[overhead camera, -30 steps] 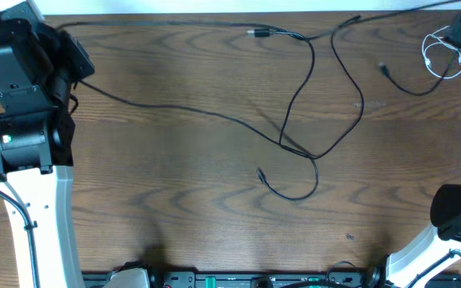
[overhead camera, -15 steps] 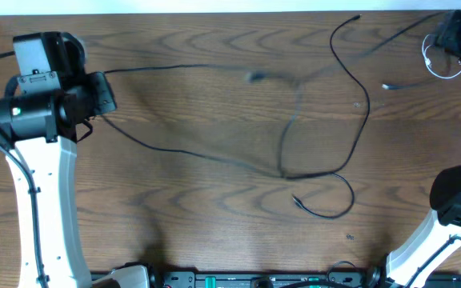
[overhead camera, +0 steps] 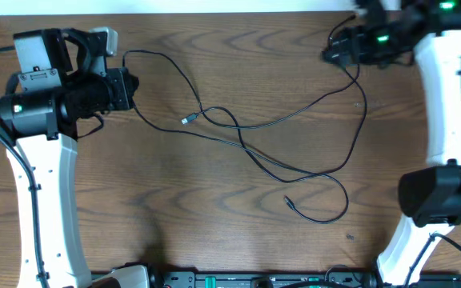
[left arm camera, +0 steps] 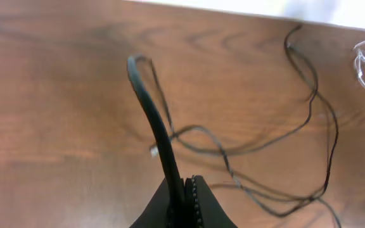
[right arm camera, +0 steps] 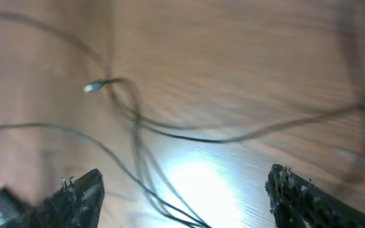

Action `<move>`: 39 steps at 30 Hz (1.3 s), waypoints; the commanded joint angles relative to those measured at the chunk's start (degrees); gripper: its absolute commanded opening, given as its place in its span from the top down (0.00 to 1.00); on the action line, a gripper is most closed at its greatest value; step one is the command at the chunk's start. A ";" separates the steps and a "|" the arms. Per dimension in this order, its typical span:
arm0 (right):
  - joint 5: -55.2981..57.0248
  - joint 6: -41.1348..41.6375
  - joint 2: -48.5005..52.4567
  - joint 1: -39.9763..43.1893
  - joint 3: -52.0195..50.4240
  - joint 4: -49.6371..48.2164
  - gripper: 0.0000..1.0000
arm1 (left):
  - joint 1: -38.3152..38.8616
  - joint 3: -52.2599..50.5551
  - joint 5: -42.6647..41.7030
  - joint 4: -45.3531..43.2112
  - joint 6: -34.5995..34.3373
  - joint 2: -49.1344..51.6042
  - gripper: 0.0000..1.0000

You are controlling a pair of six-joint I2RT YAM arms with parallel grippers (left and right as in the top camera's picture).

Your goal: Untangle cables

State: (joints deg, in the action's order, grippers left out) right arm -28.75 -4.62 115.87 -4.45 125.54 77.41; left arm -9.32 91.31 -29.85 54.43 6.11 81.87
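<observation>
Tightly, left jaws pinch black cable (left arm camera: 160, 136); right jaws spread wide.

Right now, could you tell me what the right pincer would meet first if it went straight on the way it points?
Probably the black cables crossing on the wooden table: they lie just ahead of the open right pincer. The view is blurred, so depth is uncertain.

A brown wood-grain table (overhead camera: 174, 216) carries a dark strip (overhead camera: 246, 281) along one edge.
</observation>
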 commanded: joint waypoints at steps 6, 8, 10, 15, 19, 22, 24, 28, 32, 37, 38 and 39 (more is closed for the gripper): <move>-1.64 1.31 6.12 -11.72 -6.47 -3.98 0.22 | -0.37 0.87 -4.28 -12.72 -8.26 -4.04 0.92; -1.60 1.20 7.54 -13.66 -6.45 -4.59 0.22 | -0.37 0.87 -4.28 -15.26 -10.49 -5.40 0.93; -1.62 1.18 8.98 -15.45 -6.47 -5.73 0.22 | -0.37 0.87 -4.28 -17.70 -12.37 -6.99 0.93; -2.19 2.43 11.69 -18.27 -6.47 -7.91 0.22 | -0.37 0.87 -4.26 -23.34 -15.08 -11.23 0.93; -5.97 1.88 12.33 -20.02 -6.47 -9.25 0.23 | -0.37 0.87 -4.22 -27.76 -17.07 -13.73 0.93; -9.55 0.85 12.39 -21.27 -6.47 -11.10 0.24 | -0.37 0.87 -4.22 -31.34 -18.58 -14.43 0.92; -12.09 0.63 12.39 -22.08 -6.47 -12.39 0.24 | -0.37 0.87 -4.17 -33.90 -19.91 -14.40 0.92; -12.24 0.68 12.39 -23.10 -6.47 -13.49 0.24 | -0.37 0.87 -3.98 -41.22 -22.60 -14.08 0.92; -13.68 -1.38 12.37 -23.12 -6.40 -13.53 0.30 | -0.37 0.87 -3.15 -47.78 -25.51 -13.88 0.93; -19.76 -9.70 9.60 -22.14 -4.63 -13.57 0.29 | -0.37 0.87 -0.31 -49.48 -29.24 -13.81 0.93; -19.67 -10.54 8.70 -21.86 -3.87 -13.57 0.26 | -0.37 0.87 0.35 -49.94 -30.67 -13.79 0.93; -19.67 -10.93 7.76 -21.62 -3.06 -13.68 0.23 | -0.37 0.87 1.09 -50.75 -32.39 -13.70 0.92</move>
State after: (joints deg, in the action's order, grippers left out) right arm -44.84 -10.33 127.44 -27.29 119.42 63.90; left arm -9.34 91.31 -31.40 5.32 -21.06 68.12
